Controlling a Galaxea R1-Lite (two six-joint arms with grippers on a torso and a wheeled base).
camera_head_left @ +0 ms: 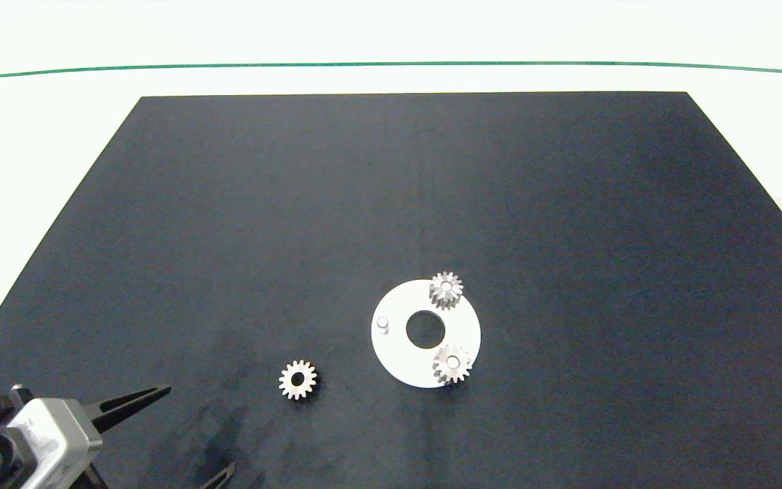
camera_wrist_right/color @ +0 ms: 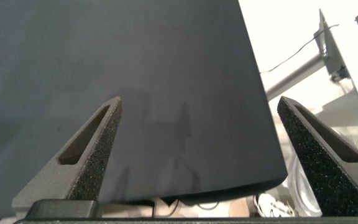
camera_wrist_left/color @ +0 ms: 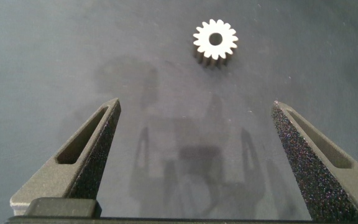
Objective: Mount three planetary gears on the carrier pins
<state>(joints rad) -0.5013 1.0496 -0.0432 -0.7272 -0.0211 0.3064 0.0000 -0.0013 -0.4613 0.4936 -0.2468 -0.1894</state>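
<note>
A flat white disc (camera_head_left: pixel 398 353) with a large centre hole lies on the black mat. Two silvery gears sit on its pins: one at the far edge (camera_head_left: pixel 446 290), one at the near right (camera_head_left: pixel 453 364). The third pin (camera_head_left: pixel 382 324) on the disc's left stands bare. A loose gear (camera_head_left: pixel 297 380) (camera_wrist_left/color: pixel 215 40) lies flat on the mat left of the disc. My left gripper (camera_head_left: pixel 201 431) (camera_wrist_left/color: pixel 196 106) hovers open at the near left corner, short of the loose gear, holding nothing. My right gripper (camera_wrist_right/color: pixel 199 102) is open over the mat's edge, outside the head view.
The black mat (camera_head_left: pixel 567 204) covers most of the white table. In the right wrist view the mat's edge (camera_wrist_right/color: pixel 253 112) shows, with a metal stand (camera_wrist_right/color: pixel 328 43) and cables beyond it.
</note>
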